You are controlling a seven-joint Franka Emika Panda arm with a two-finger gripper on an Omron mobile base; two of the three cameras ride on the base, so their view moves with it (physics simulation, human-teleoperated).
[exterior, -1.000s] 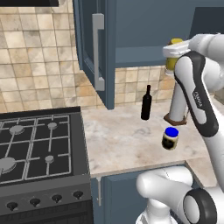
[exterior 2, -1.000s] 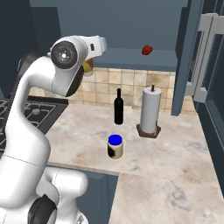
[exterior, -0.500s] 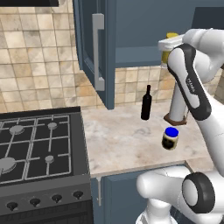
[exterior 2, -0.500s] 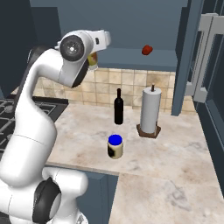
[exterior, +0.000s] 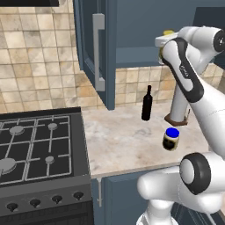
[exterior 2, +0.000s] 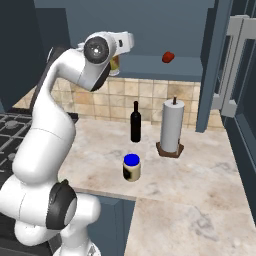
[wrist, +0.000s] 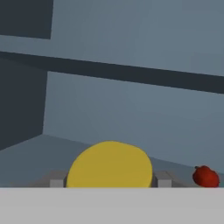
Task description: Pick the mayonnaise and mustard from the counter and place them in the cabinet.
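My gripper [wrist: 109, 180] is shut on the mustard [wrist: 109, 166], a yellow bottle, and holds it high in front of the open cabinet [exterior 2: 165, 25]. From the base, the mustard [exterior 2: 115, 64] peeks out yellow under the white hand, level with the blue shelf [exterior 2: 150, 67]; in the left base view only a sliver of the mustard [exterior: 168, 32] shows above the hand. The mayonnaise [exterior: 171, 139], a squat jar with a blue lid, stands on the counter [exterior: 123, 140] below. It appears in the right base view as the mayonnaise [exterior 2: 131, 167] near the counter's front edge.
A small red fruit [exterior 2: 168, 57] lies on the cabinet shelf, right of the mustard; most likely an apple [wrist: 205, 176]. A dark wine bottle [exterior 2: 135, 122] and a paper towel roll [exterior 2: 171, 127] stand at the back. The open cabinet door [exterior: 94, 48] hangs left; the stove [exterior: 39, 140] lies beyond.
The arm has raised the mustard a little higher and carried it closer to the cabinet opening. The jar, bottle and roll have stayed put.
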